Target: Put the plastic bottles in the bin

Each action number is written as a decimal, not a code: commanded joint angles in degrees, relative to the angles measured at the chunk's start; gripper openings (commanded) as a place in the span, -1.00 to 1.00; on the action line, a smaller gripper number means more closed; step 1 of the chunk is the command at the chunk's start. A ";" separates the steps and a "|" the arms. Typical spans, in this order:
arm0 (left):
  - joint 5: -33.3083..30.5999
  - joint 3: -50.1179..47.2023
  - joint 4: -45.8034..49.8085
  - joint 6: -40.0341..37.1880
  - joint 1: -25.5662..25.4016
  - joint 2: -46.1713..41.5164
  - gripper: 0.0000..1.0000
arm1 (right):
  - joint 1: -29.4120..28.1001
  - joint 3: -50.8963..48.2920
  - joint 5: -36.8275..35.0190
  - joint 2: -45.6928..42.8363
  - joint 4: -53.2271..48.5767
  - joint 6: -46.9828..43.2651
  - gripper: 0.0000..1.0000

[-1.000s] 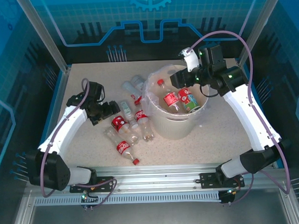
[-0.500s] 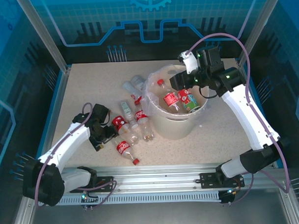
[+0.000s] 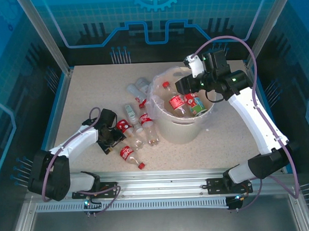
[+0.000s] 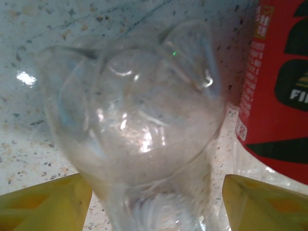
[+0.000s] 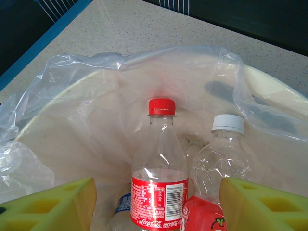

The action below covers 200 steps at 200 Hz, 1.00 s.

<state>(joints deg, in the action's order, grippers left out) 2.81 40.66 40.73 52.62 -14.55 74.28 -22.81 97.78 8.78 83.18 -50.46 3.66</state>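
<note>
The cream bin (image 3: 181, 131), lined with a clear bag, stands right of centre and holds several plastic bottles. Looking down from the right wrist, I see a red-capped bottle (image 5: 160, 159), a white-capped one (image 5: 224, 151) and a blue-labelled one (image 5: 121, 206) inside it. My right gripper (image 3: 182, 85) hovers open over the bin's rim (image 5: 275, 92), fingers (image 5: 53, 204) empty. Several bottles lie left of the bin. My left gripper (image 3: 113, 141) is low among them, open, its fingers (image 4: 45, 204) either side of a clear bottle's base (image 4: 134, 110). A red-labelled bottle (image 4: 279, 82) lies beside it.
More bottles lie at the back near the bin (image 3: 136, 91) and in the middle (image 3: 144, 123); one with a red label and cap (image 3: 129, 153) is nearest the front edge. Blue walls and metal posts enclose the speckled table (image 3: 93, 92).
My left gripper has swung from the back left toward the front, down among the bottles on the table. The right gripper has barely shifted over the bin.
</note>
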 commanded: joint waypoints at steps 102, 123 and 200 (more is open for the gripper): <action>-2.03 -1.98 -2.36 2.18 -0.40 -1.62 0.12 | 0.40 -0.62 2.29 -0.10 3.75 0.97 0.38; -2.74 -0.07 0.33 1.18 -0.29 -3.31 0.06 | 0.49 -0.57 2.02 -0.54 3.52 0.86 0.38; -2.53 15.99 8.04 -10.72 5.66 -8.37 -0.15 | -0.62 2.91 1.46 -1.00 2.65 1.01 0.38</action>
<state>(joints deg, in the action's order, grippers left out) 0.62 49.95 45.06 48.82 -10.28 67.53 -22.83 97.69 9.89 83.20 -47.99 4.32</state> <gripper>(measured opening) 0.438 0.691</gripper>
